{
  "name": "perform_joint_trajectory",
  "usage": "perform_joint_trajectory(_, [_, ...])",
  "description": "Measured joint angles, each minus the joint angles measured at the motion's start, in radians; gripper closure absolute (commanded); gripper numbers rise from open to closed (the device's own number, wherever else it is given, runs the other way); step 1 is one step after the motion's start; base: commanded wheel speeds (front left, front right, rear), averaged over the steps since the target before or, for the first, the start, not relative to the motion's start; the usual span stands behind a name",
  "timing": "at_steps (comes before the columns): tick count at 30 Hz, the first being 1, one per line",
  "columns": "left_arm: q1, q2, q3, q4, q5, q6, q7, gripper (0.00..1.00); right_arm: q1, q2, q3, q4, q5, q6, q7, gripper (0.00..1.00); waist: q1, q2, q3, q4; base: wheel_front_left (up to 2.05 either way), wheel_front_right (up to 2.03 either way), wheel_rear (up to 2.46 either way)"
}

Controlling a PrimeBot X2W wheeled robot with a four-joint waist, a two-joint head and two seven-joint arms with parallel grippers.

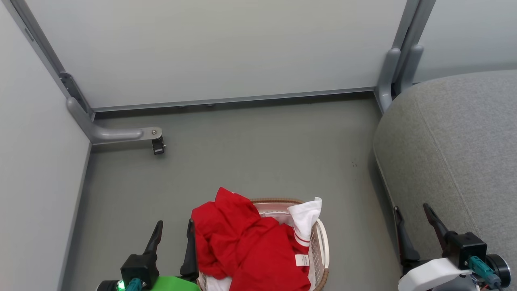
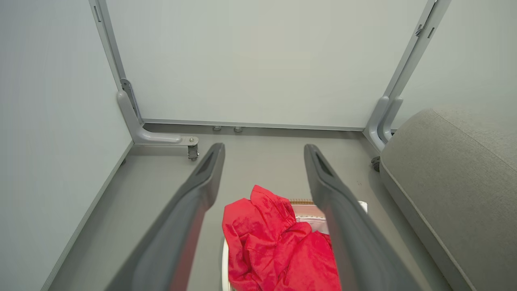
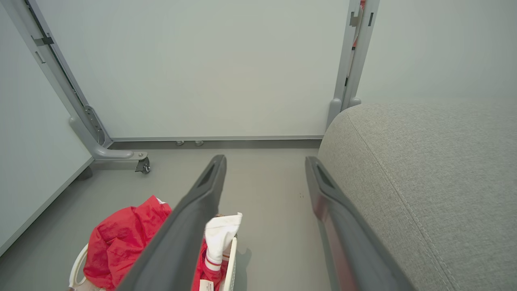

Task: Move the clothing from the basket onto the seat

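Observation:
The red clothing (image 1: 246,242) lies heaped in the white basket (image 1: 321,246) on the floor at the bottom centre, spilling over its left rim, with a white fold at the back right. The clothing (image 2: 278,246) also lies below my left fingers, and the clothing (image 3: 121,238) shows in the right wrist view. My left gripper (image 1: 173,230) stands open just left of the basket, nothing between its fingers. My right gripper (image 1: 414,216) is open beside the left edge of the grey seat (image 1: 456,161), which fills the right side. The seat (image 2: 456,186) and the seat (image 3: 424,178) are bare.
Pale partition panels close off the back and left. A grey panel foot with a castor (image 1: 157,144) juts onto the floor at the left, and another post foot (image 1: 388,76) stands behind the seat. Grey floor (image 1: 262,153) lies open beyond the basket.

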Motion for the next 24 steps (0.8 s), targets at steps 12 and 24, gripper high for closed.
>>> perform_joint_trajectory(12, [-0.021,0.0,-0.013,-0.003,0.009,-0.002,0.0,0.0,-0.012,0.0,-0.007,-0.024,-0.003,0.0,0.0,0.0,0.0,0.0,0.04,-0.005,0.0,0.0,0.0])
perform_joint_trajectory(24, [-0.308,0.0,-0.113,0.067,0.032,-0.026,-0.002,0.0,-0.155,-0.001,-0.067,-0.129,-0.022,0.0,-0.001,0.0,0.0,0.0,0.198,-0.024,0.0,0.0,0.0])
